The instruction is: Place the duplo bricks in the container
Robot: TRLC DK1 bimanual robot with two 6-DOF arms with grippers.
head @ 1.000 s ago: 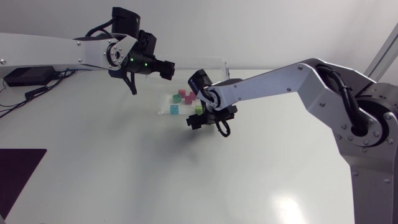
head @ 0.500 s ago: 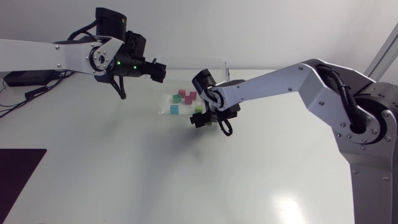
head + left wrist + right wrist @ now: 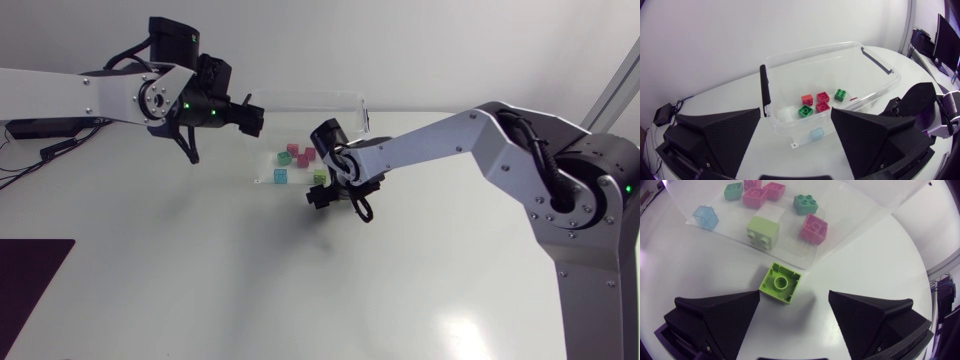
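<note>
Back toward 9 o'clock goes the left pincer [image 3: 252, 117], wide open; the right pincer [image 3: 794, 294] gapes wide around a lime brick [image 3: 780, 282] at the container's [image 3: 815, 51] 5 o'clock.

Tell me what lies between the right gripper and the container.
A lime brick, hollow side up on the table, just outside the container wall; the right wrist view shows it.
</note>
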